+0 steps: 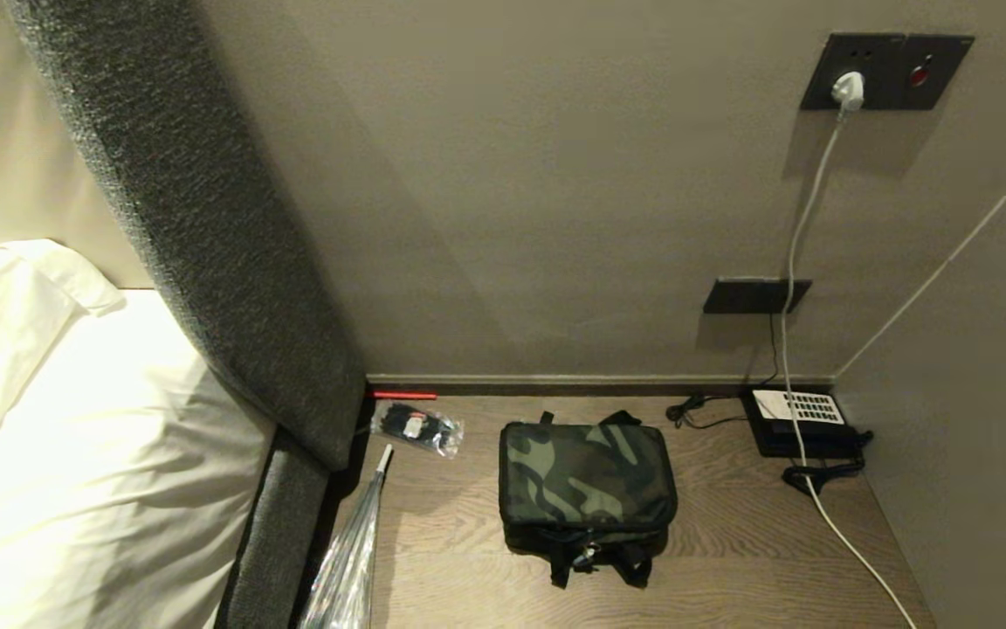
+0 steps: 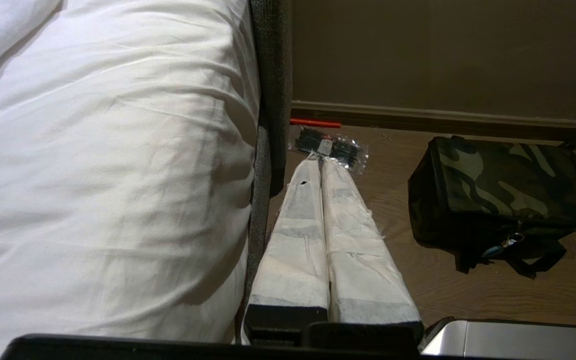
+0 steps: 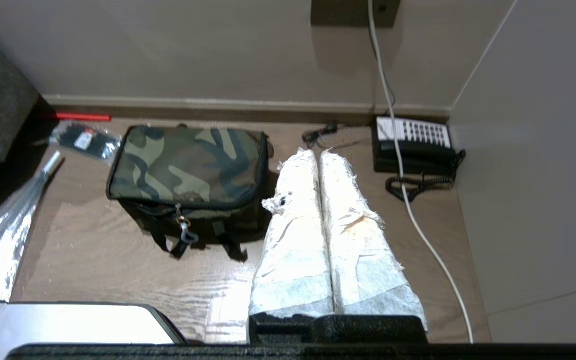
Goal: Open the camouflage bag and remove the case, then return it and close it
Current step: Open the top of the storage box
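The camouflage bag (image 1: 588, 485) sits zipped on the wooden floor (image 1: 730, 542) — long axis parallel to the wall, straps toward the robot. The left gripper (image 2: 320, 162) and right gripper (image 3: 319, 156) hang clenched, empty, short of it.

Left gripper (image 2: 319, 162) parked, white-wrapped fingers pressed together. Right gripper (image 3: 318, 155) parked likewise, fingers together, holding nothing.

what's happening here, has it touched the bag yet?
Not yet. The camouflage bag sits zipped shut on the wooden floor between the bed and the telephone. Neither arm shows in the head view. The left tool and right tool are both shut, empty, and hanging short of the bag.
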You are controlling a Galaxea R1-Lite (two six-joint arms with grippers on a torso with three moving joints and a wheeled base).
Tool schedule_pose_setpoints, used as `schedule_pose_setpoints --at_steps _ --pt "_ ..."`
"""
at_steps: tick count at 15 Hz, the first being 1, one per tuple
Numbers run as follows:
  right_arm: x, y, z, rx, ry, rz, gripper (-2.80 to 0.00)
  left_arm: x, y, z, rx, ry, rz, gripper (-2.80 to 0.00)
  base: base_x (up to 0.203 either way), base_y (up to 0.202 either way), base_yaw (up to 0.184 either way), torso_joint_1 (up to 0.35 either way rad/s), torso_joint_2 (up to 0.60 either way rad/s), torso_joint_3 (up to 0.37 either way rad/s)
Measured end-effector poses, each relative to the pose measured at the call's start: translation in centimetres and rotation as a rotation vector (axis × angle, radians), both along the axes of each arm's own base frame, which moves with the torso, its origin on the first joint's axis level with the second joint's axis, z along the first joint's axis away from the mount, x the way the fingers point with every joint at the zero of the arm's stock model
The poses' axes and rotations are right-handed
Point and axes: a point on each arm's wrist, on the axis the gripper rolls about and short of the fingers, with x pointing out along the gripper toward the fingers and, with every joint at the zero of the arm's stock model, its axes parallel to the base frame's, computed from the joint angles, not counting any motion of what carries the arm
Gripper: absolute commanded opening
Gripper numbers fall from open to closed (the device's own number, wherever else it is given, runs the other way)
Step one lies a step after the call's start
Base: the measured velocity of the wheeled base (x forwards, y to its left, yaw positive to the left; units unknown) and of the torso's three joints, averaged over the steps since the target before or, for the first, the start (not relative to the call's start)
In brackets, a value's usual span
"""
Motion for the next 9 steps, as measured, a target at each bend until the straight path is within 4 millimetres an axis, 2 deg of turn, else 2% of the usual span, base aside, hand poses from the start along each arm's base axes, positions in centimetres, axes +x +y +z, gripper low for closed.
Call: schedule_pose_setpoints --at_steps 9 --pt "0.00 0.00 0.01 0.001 -0.001 0.000 -2.80 0.01 0.00 -0.03 0.000 0.001 0.000 -2.80 0.000 0.000 0.000 0.003 0.00 -0.198"
